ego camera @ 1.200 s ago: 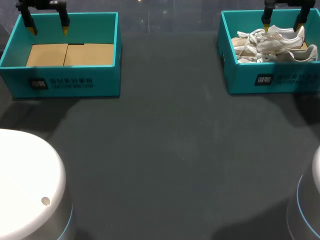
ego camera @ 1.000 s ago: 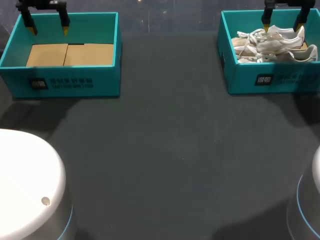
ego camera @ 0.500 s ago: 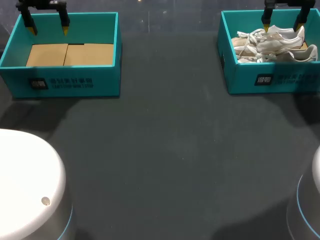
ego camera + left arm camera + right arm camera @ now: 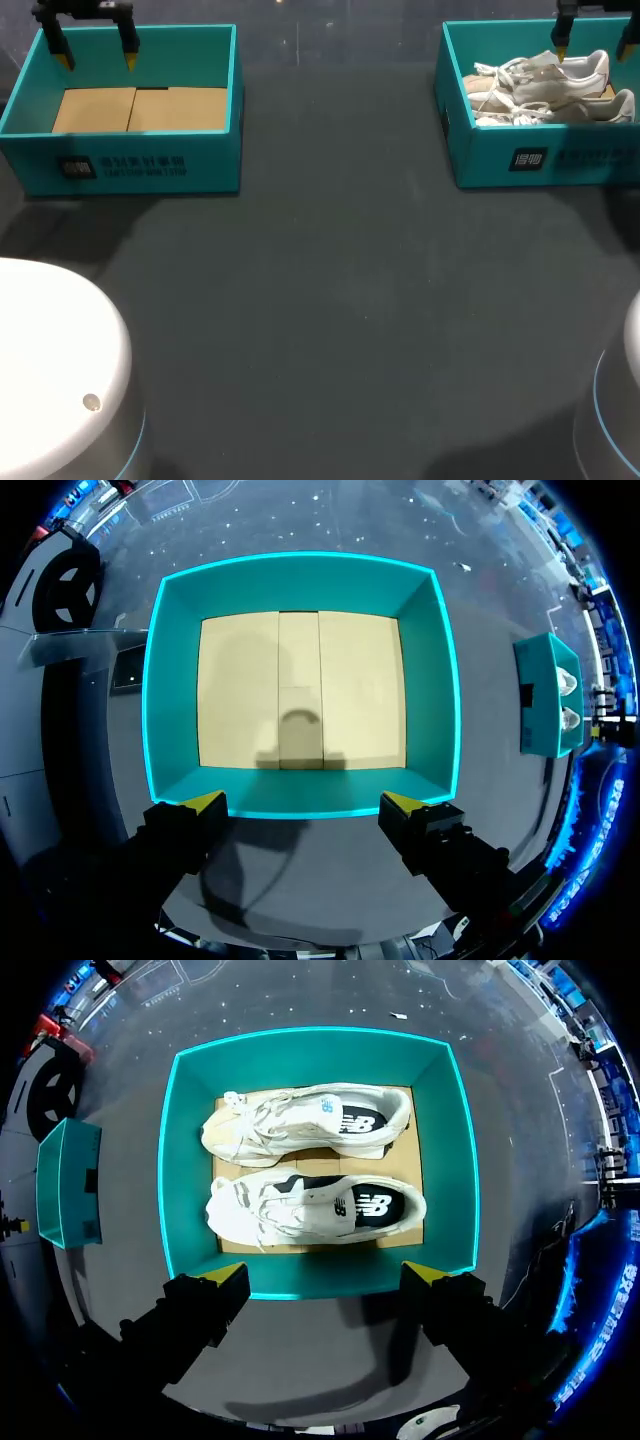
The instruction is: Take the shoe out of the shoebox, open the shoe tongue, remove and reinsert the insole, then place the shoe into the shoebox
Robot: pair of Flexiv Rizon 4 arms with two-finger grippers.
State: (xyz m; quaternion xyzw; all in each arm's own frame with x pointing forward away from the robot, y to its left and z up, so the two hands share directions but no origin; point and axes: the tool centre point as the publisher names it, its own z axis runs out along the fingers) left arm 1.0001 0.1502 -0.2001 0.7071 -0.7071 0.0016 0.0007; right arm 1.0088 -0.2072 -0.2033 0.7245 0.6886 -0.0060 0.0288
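Two white sneakers lie side by side on the cardboard floor of the teal shoebox [image 4: 480, 150] at the far right of the table. One shoe [image 4: 310, 1120] lies farther from my right gripper and the other shoe [image 4: 320, 1208] closer to it. That right gripper [image 4: 325, 1278] [image 4: 595, 42] hangs open above the box's near wall [image 4: 318, 1288], touching nothing. At the far left, my left gripper [image 4: 97, 55] [image 4: 302, 802] is open over a second teal box [image 4: 150, 165] [image 4: 300, 568], which holds only its cardboard floor.
The left box also shows small off to one side in the right wrist view [image 4: 68, 1180], and the shoebox likewise in the left wrist view [image 4: 548, 705]. Dark table surface [image 4: 340, 300] stretches between the boxes. My arms' white bases [image 4: 50, 370] sit at the near corners.
My right gripper has shifted to the right over the shoebox, uncovering more of the shoes. The left arm has not moved.
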